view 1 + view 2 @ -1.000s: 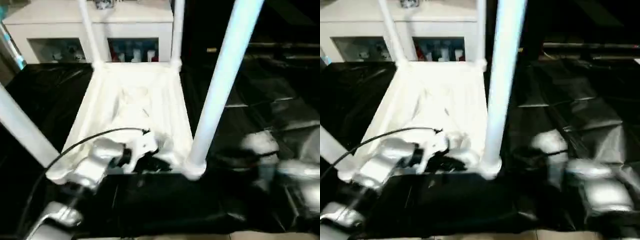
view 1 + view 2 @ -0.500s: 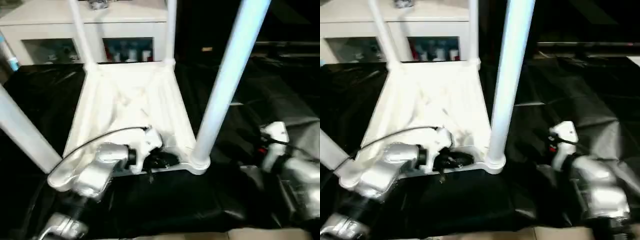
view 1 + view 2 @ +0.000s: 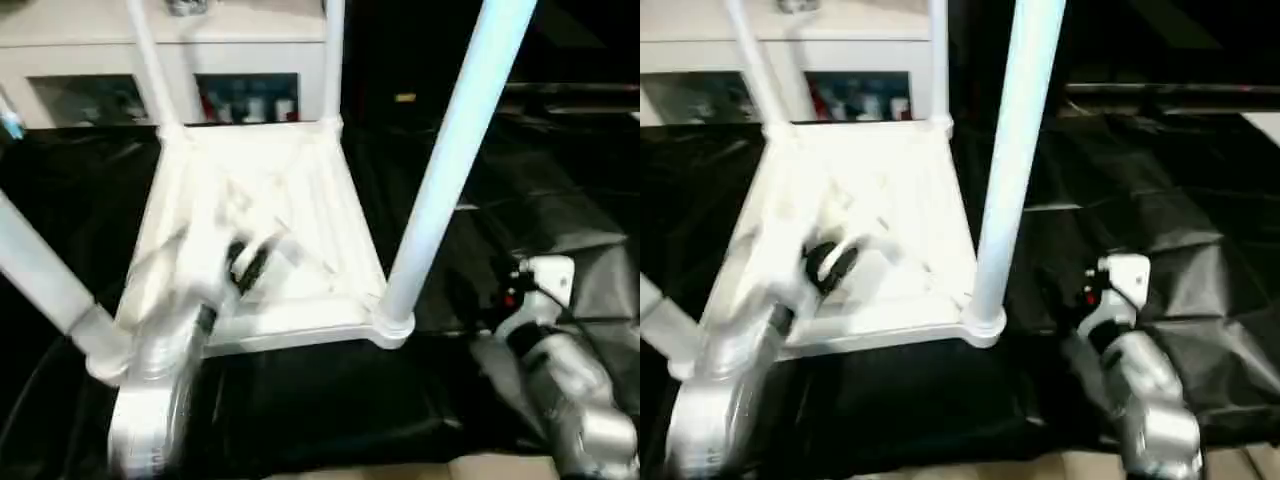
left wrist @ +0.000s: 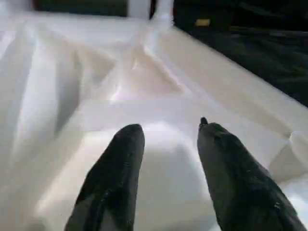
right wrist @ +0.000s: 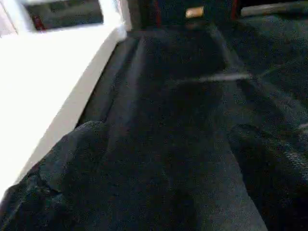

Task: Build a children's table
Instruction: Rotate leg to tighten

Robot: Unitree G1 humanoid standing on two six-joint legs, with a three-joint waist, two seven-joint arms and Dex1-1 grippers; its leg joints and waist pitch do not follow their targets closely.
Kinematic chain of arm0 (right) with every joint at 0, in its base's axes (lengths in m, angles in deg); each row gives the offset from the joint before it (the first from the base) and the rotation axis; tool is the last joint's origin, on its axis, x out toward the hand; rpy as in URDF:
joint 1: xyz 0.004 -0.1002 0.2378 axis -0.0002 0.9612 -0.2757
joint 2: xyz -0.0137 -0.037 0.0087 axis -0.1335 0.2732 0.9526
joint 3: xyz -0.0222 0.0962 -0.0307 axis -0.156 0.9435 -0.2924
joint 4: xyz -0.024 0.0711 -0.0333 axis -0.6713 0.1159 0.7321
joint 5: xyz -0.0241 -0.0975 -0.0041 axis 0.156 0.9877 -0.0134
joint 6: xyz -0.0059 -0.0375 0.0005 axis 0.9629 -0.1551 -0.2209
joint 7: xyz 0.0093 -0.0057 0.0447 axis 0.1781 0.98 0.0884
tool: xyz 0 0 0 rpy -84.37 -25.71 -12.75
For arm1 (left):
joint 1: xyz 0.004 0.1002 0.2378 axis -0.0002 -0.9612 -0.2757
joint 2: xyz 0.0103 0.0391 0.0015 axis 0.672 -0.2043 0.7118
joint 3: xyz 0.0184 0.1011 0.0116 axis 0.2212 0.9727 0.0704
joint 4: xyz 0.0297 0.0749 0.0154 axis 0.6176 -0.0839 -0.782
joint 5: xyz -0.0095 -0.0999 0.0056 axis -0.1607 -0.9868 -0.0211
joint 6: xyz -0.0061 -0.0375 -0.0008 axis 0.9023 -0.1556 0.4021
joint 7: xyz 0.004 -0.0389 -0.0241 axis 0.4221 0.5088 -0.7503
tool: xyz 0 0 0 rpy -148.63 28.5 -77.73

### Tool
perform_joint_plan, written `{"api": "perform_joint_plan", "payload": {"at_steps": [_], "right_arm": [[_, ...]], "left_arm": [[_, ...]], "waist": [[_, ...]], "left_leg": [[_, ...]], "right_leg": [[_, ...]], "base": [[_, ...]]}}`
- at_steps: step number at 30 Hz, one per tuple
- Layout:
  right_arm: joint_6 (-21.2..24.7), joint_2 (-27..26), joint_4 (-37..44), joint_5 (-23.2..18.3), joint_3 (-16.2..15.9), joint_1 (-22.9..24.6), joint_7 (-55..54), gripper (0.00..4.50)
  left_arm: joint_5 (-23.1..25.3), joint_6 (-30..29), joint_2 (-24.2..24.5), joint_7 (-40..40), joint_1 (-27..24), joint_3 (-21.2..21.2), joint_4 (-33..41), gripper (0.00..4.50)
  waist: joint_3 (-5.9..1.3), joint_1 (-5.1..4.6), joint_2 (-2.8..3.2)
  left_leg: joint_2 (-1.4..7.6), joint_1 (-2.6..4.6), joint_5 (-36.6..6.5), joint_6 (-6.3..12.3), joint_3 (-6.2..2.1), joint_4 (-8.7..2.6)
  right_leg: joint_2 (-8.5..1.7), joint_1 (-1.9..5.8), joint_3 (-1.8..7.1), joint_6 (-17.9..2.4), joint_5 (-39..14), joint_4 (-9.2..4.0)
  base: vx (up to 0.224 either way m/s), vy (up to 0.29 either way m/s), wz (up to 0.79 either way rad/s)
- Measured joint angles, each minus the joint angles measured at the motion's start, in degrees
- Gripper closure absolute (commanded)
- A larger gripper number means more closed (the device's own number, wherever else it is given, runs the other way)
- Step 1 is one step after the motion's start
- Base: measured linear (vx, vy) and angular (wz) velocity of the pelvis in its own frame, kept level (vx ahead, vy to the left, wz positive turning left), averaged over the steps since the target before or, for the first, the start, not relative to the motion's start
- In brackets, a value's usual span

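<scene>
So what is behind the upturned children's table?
Behind the children's table stands a white cabinet with glass-fronted compartments holding red and blue items, too blurred to name. The far legs cross its front; its top is cut off.

Black plastic sheeting (image 3: pixel 560 190) is covering the work surface, lying in creases and folds and catching soft glare on the right. At the far left a white cabinet (image 3: pixel 90 45) is standing along the back, its glass-fronted compartments (image 3: pixel 248 98) showing blurred red and blue items. Far right is lying in darkness; a small yellowish object (image 3: pixel 404 98) is showing there. A pale floor strip (image 3: pixel 1080 468) is showing at the near edge.
</scene>
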Motion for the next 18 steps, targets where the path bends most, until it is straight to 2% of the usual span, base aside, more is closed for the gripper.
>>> {"api": "perform_joint_plan", "payload": {"at_steps": [3, 5, 6, 7, 8, 9, 11, 12, 13, 14, 15, 16, 17, 18], "right_arm": [[-0.03, 0.04, 2.74, 0.59, -1.49, 0.75, 0.42, 0.00], [-0.03, 0.14, 3.68, 1.06, -2.44, 0.75, 0.51, 0.00], [-0.07, 0.41, 4.23, 1.85, -3.18, 0.78, 0.52, 0.00], [-0.31, 0.62, 4.49, 2.21, -3.60, 0.91, 0.57, 0.00], [-0.61, 0.70, 4.60, 2.62, -3.83, 1.14, 0.52, 0.00], [-0.77, 0.61, 4.68, 2.77, -4.25, 1.18, 0.42, 0.00], [-1.08, 0.54, 5.36, 2.54, -3.88, 1.86, -0.13, 0.00], [-1.02, -0.02, 5.84, 1.64, -3.01, 2.71, -0.68, 0.00], [-0.71, -0.46, 6.04, 0.94, -2.25, 2.89, -1.03, 0.00], [-0.46, -0.64, 6.17, 0.36, -1.71, 3.03, -1.22, 0.00], [-0.43, -0.40, 6.61, 0.15, -0.91, 3.87, -1.29, 0.00], [-0.43, -0.17, 7.00, 0.09, -0.74, 4.94, -1.31, 0.00], [-0.43, -0.01, 7.22, -0.01, -0.47, 5.39, -1.34, 0.00], [-0.29, -0.06, 7.21, -0.04, -0.10, 5.59, -1.49, 0.00]], "left_arm": [[1.74, 0.77, 0.54, 1.95, -0.28, 1.18, 1.83, 2.41], [3.20, 0.80, 0.86, 3.35, -0.41, 1.94, 2.53, 2.41], [3.79, 0.80, 0.95, 4.09, -0.76, 2.64, 3.00, 2.41], [4.28, 0.77, 1.02, 4.49, -1.12, 3.23, 3.36, 2.41], [4.62, 0.75, 0.86, 4.85, -1.79, 3.61, 3.78, 2.41], [4.80, 0.71, 0.65, 5.44, -3.17, 3.52, 4.66, 2.41], [4.75, 0.71, 0.25, 5.95, -4.95, 3.48, 5.94, 2.41], [4.17, 0.62, -0.19, 5.99, -5.96, 3.42, 6.94, 2.41], [3.48, 0.42, -0.50, 5.97, -6.33, 3.41, 7.53, 2.41], [2.81, 0.30, -0.81, 5.98, -6.36, 3.46, 7.80, 2.41], [2.28, 0.34, -0.89, 6.08, -6.55, 3.85, 8.27, 2.41], [2.21, 0.43, -0.80, 6.05, -7.36, 4.74, 8.98, 2.41], [2.17, 0.65, -0.75, 6.05, -7.87, 5.17, 9.79, 2.41], [2.23, 0.95, -0.67, 6.05, -8.24, 5.35, 10.19, 2.41]], "waist": [[0.00, 0.40, 0.00], [-0.01, 0.11, 0.12], [-0.01, -0.63, 0.27], [-0.02, -1.33, 0.61], [0.02, -2.30, 0.65], [0.04, -3.05, 0.66], [0.03, -3.79, 0.33], [-0.03, -3.78, -0.02], [-0.02, -3.42, -0.12], [0.13, -2.47, -0.61], [0.30, -1.13, -0.83], [0.19, -0.52, -1.19], [0.08, 0.03, -0.91], [-0.01, 0.82, -0.69]], "left_leg": [[-0.03, 0.04, 0.00, -0.01, -0.01, 0.02], [0.16, 0.13, 0.06, -0.13, -0.37, -0.01], [0.05, -0.26, 0.13, -0.22, -1.79, -0.05], [-0.26, -0.84, 0.28, -0.44, -3.68, 0.06], [-0.37, -1.08, 0.44, -0.65, -5.34, 0.06], [-0.89, -1.16, 0.64, -0.89, -7.94, 0.06], [-2.31, -1.17, 0.83, -0.67, -11.81, -0.07], [-2.09, -0.72, 0.82, -0.60, -12.35, -0.69], [-1.74, -0.83, 0.35, 0.16, -11.51, -0.77], [-1.27, -0.89, -0.73, 1.87, -10.24, 1.58], [-1.17, -1.75, -1.51, 3.12, -6.76, 7.60], [-2.13, -0.93, -1.60, 3.18, -5.79, 7.29], [-3.21, -0.01, -2.02, 3.57, -5.14, 5.68], [-4.50, 0.27, -3.05, 5.29, -5.10, 5.52]], "right_leg": [[0.02, 0.06, 0.08, 0.36, -0.09, -0.03], [0.44, 0.39, 0.09, 0.23, 0.17, -0.41], [0.81, 0.96, -0.63, -0.22, 0.42, -0.81], [0.83, 1.38, -1.88, -0.82, 0.20, -0.97], [1.08, 1.45, -2.88, -2.51, -0.33, -0.35], [1.92, 1.55, -3.28, -5.94, -1.60, 0.83], [2.63, 1.81, -3.85, -9.23, -3.39, 2.45], [3.13, 1.94, -3.96, -9.56, -3.67, 2.62], [3.57, 2.16, -4.08, -9.18, -3.57, 2.29], [3.69, 2.19, -4.18, -7.76, -3.34, 2.06], [3.49, 2.47, -3.77, -4.47, -3.11, 2.16], [3.70, 2.32, -3.56, -4.37, -3.08, 2.08], [3.93, 2.12, -3.49, -4.38, -3.06, 2.12], [4.03, 1.75, -3.39, -4.59, -3.08, 2.37]], "base": [[0.000, 0.000, 0.00], [0.000, 0.000, 0.00], [0.000, 0.000, 0.00], [-0.006, -0.067, 0.45], [-0.006, -0.067, 0.45], [0.006, -0.107, 0.53], [-0.018, -0.159, 0.43], [-0.005, -0.203, 0.39], [-0.010, -0.225, 0.14], [-0.010, -0.225, 0.14], [-0.035, -0.189, -0.07], [-0.009, -0.148, -0.09], [-0.009, -0.148, -0.09], [0.014, -0.101, -0.06]]}}
